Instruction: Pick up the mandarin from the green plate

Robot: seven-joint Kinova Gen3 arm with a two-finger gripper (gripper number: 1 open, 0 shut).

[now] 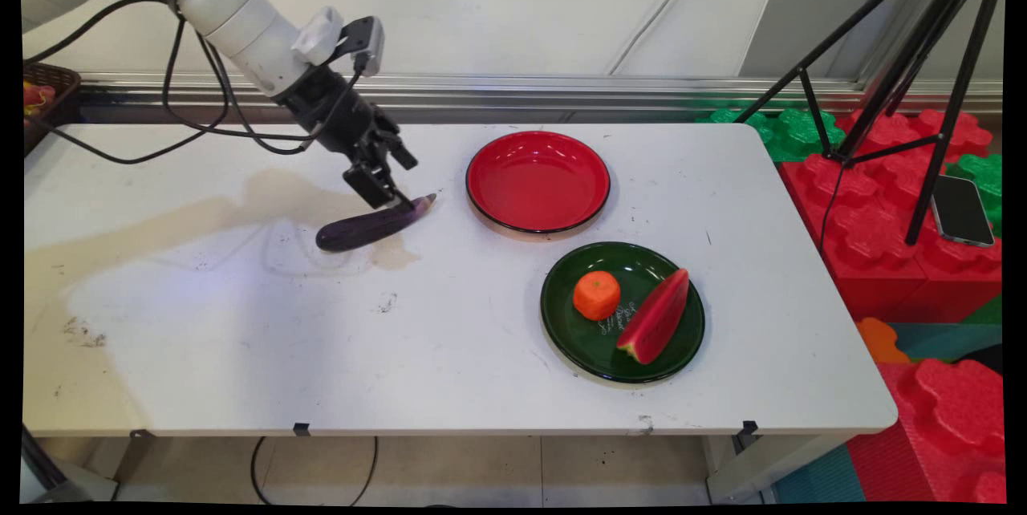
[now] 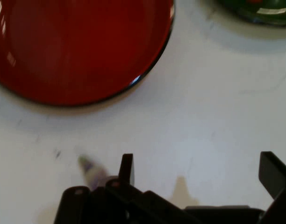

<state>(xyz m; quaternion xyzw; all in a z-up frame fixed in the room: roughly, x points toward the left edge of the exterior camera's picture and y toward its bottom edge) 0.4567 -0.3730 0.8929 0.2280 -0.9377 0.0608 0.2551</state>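
A dark purple eggplant (image 1: 365, 228) lies on the white table (image 1: 241, 338), its pale stem end pointing toward the red plate (image 1: 537, 182). My gripper (image 1: 397, 180) hangs low over that stem end and is open. In the hand view the gripper (image 2: 199, 164) shows a wide gap of bare table between its fingers. The eggplant's tip (image 2: 90, 171) lies just outside the left finger (image 2: 126, 167). The red plate (image 2: 77, 51) fills the top left of that view and holds nothing.
A green plate (image 1: 578, 338) at the front right holds an orange (image 1: 596, 295) and a watermelon slice (image 1: 656, 316). A brown shadow (image 1: 265, 198) spreads under the arm. A basket (image 1: 48, 98) sits far left. A tripod (image 1: 907, 82) and phone (image 1: 960, 210) stand on foam blocks right.
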